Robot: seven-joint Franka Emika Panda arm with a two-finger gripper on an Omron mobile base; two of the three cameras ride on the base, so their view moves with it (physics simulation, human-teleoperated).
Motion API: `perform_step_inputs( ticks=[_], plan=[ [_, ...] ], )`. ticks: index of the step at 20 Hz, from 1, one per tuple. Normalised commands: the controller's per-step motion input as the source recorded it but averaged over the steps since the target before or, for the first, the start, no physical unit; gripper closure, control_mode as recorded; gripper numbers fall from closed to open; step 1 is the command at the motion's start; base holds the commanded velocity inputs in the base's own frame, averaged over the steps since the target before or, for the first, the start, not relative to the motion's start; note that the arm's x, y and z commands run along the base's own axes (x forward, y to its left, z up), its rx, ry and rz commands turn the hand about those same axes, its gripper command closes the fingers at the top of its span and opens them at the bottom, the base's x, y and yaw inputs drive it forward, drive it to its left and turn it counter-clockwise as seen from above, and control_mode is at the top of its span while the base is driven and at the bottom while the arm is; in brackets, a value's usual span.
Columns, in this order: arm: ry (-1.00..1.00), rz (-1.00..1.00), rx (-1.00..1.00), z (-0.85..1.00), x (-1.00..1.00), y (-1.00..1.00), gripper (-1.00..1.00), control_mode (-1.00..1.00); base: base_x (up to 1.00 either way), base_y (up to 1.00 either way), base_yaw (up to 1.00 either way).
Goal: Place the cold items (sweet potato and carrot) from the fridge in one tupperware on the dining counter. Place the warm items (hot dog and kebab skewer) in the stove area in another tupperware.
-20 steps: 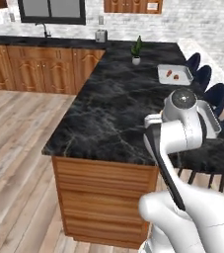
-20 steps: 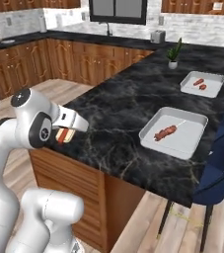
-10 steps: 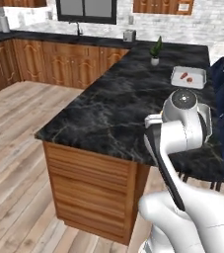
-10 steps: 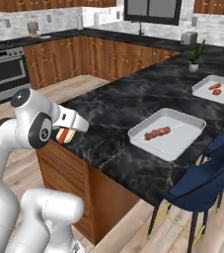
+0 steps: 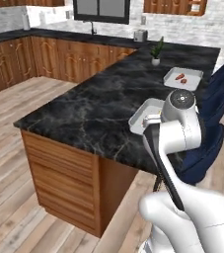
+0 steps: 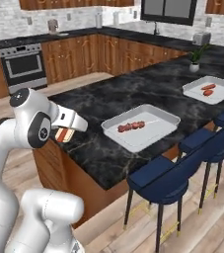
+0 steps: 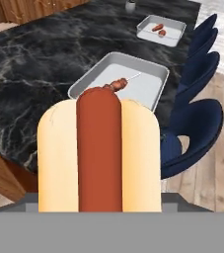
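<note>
Hot dog (image 7: 99, 153) sits in my gripper (image 6: 64, 133), jaws closed on the bun from both sides; in the hand view it lies close to the lens, sausage running lengthwise. In the right base view it shows as a red and tan end just under my wrist, held off the near edge of the bench (image 6: 128, 99), not yet over it.

Nearer tupperware (image 6: 140, 126) on the bench carries the kebab skewer (image 6: 131, 127), lying flat near the middle. I judge one warm item is placed; the hot dog belongs beside it and has yet to go in.

Farther tupperware (image 6: 209, 89) holds two small reddish-orange pieces (image 6: 207, 89). Probably the sweet potato and carrot, but too small to tell which is which. If so, the cold half is done.

Left to do, by my reckoning: carry the hot dog over the nearer tupperware, lower, release.

No brands, labels or writing readable anywhere.
</note>
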Motion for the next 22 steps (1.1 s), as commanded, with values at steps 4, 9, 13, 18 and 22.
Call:
perform_step_inputs(
  ticks=[4, 9, 13, 18, 22],
  plan=[
    [0.00, 0.00, 0.00, 0.00, 0.00, 0.00, 1.00, 1.00, -0.18, -1.00, 0.27],
    [0.00, 0.00, 0.00, 0.00, 0.00, 0.00, 1.00, 1.00, -0.10, -1.00, 0.28],
    [0.00, 0.00, 0.00, 0.00, 0.00, 0.00, 1.00, 1.00, 0.04, -0.91, 0.35],
    [0.00, 0.00, 0.00, 0.00, 0.00, 0.00, 1.00, 1.00, 0.19, -0.77, 0.44],
    [0.00, 0.00, 0.00, 0.00, 0.00, 0.00, 1.00, 1.00, 0.23, -0.78, 0.44]
  ],
)
